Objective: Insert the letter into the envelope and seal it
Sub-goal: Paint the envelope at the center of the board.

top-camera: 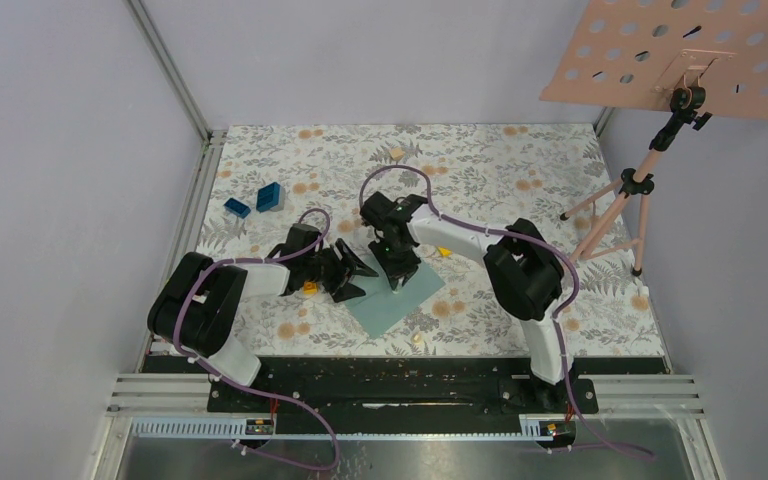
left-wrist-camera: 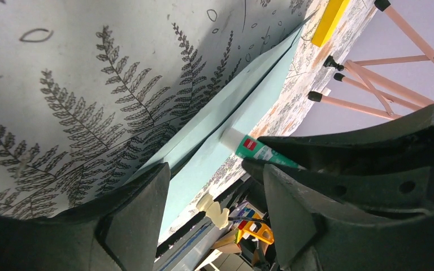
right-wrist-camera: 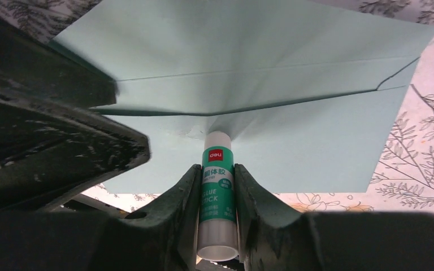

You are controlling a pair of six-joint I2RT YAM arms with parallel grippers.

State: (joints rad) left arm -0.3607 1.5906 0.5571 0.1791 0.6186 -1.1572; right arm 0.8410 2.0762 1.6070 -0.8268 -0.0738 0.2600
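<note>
Down near the 6 o'clock edge of the floral table [top-camera: 520,160], the right gripper [right-wrist-camera: 217,169] is clamped on a glue stick [right-wrist-camera: 217,192]. Its white-and-green label reads "deli" on a red patch, then a line of Chinese characters, then "GLUE STICK" running down the tube. From the left wrist camera only the red patch shows; the writing there is too small to read. The stick's tip touches the envelope [right-wrist-camera: 294,141] just beside the long edge of its flap. The flap is folded over the body, and in the right wrist view its long edge runs across, just above the glue's tip. A thin shadow lies under the flap's edges, so it does not look pressed flat. From above, the envelope [top-camera: 392,305] lies skewed, its long axis running roughly from 8 o'clock to 2 o'clock, close to the front rail with bare floral surface showing on every side. The left gripper [top-camera: 352,268] sits just beside it at 9 o'clock, low to the table, its jaws spread wide with nothing between them. Two blue blocks [top-camera: 255,200] lie close together at 10 o'clock, and a small yellow block [left-wrist-camera: 329,22] lies past the envelope's far corner. A tripod [top-camera: 625,200] stands at the 3 o'clock edge carrying a pink perforated board [top-camera: 660,70]. Most of the open room is toward 12 o'clock.
</note>
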